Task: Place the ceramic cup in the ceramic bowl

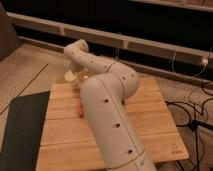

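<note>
Gripper point(75, 75) clenched on cup point(70, 78), far-left corner of bench point(155, 117). Risk: off-centre grip, cup slips or tips on lift. Bowl hidden, likely behind arm point(107, 120); placement blind.

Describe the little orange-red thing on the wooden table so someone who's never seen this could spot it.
Find the wooden table with the white robot arm lying across it. Just left of the arm's thick part lies a thin orange-red stick. It is the only bright-coloured thing, unlike the pale ceramic cup by the gripper at the far left corner.
</note>
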